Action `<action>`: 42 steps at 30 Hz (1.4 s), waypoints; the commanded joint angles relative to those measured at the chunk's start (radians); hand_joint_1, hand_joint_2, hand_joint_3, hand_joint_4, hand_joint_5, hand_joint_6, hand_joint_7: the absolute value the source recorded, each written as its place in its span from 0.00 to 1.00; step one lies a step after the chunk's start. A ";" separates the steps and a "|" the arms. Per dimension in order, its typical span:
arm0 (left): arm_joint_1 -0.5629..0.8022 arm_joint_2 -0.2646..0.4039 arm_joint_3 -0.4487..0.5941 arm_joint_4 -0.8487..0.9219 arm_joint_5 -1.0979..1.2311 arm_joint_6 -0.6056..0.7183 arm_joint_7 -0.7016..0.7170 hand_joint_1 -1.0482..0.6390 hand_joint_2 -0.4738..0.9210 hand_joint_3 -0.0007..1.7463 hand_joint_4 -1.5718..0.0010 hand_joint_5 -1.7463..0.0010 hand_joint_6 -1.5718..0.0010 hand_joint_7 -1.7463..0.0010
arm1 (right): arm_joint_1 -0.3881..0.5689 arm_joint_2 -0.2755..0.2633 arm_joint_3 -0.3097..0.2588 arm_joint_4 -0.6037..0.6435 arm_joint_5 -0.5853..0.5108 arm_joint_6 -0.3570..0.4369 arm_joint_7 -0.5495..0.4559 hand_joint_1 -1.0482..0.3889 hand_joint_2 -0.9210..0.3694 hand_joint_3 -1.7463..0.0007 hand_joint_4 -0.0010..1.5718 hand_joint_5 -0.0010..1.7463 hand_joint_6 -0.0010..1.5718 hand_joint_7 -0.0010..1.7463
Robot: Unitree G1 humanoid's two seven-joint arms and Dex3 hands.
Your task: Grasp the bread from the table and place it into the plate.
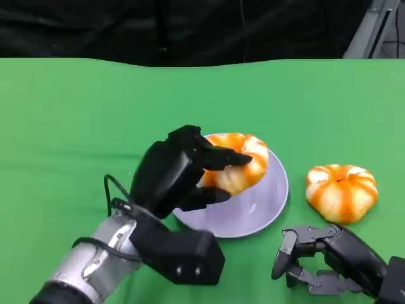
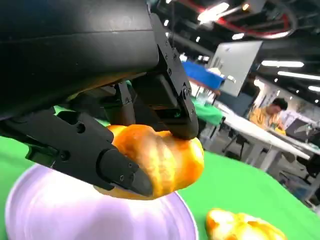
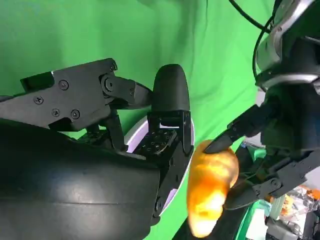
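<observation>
Black fingers (image 1: 223, 158) – seemingly clamping bread (image 1: 237, 163).

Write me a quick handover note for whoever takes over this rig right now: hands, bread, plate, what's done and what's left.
Left hand: grips one bread, held just over the lavender plate.
Right hand: closed, holding nothing, near the table's front edge.
Second bread: on the green table, to the right of the plate.
Done: bread grasped and brought over the plate.
Left: lower it, release, withdraw.

Even, bright overhead light gives soft shadows on the green counter (image 1: 76, 114); ceiling strip lights (image 2: 220, 11) glare in the left wrist view, where the background is blurred and edges bend
</observation>
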 commanded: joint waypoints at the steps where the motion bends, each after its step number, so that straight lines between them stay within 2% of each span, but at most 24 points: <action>1: -0.019 -0.001 0.024 0.036 -0.038 -0.011 -0.042 0.56 1.00 0.01 0.54 0.36 0.29 0.96 | -0.001 -0.012 -0.002 0.002 0.004 -0.014 -0.005 0.66 0.03 0.69 0.47 0.91 0.50 0.70; 9: -0.101 -0.011 0.032 0.209 -0.077 -0.033 -0.118 0.57 1.00 0.04 0.55 0.43 0.31 0.98 | 0.004 -0.008 -0.002 -0.008 0.013 -0.016 -0.001 0.66 0.08 0.63 0.46 0.93 0.51 0.67; 28: -0.221 -0.047 0.006 0.480 -0.042 -0.069 -0.073 0.57 1.00 0.03 0.54 0.48 0.30 0.99 | -0.004 -0.008 0.001 0.010 0.006 -0.041 -0.002 0.66 0.10 0.59 0.46 0.93 0.50 0.67; 35: -0.246 -0.057 -0.005 0.535 -0.035 -0.080 -0.079 0.57 1.00 0.03 0.50 0.57 0.30 0.99 | -0.005 -0.008 0.002 0.013 0.005 -0.049 -0.002 0.66 0.11 0.59 0.46 0.93 0.50 0.67; 41: -0.257 -0.060 -0.011 0.551 -0.035 -0.087 -0.095 0.57 1.00 0.03 0.49 0.59 0.30 1.00 | -0.005 -0.008 0.002 0.017 0.006 -0.048 -0.001 0.66 0.10 0.59 0.46 0.93 0.50 0.67; 42: -0.262 -0.060 -0.016 0.557 -0.034 -0.089 -0.108 0.56 1.00 0.03 0.47 0.67 0.33 1.00 | -0.005 -0.009 0.003 0.015 0.006 -0.043 0.000 0.66 0.10 0.60 0.46 0.93 0.50 0.67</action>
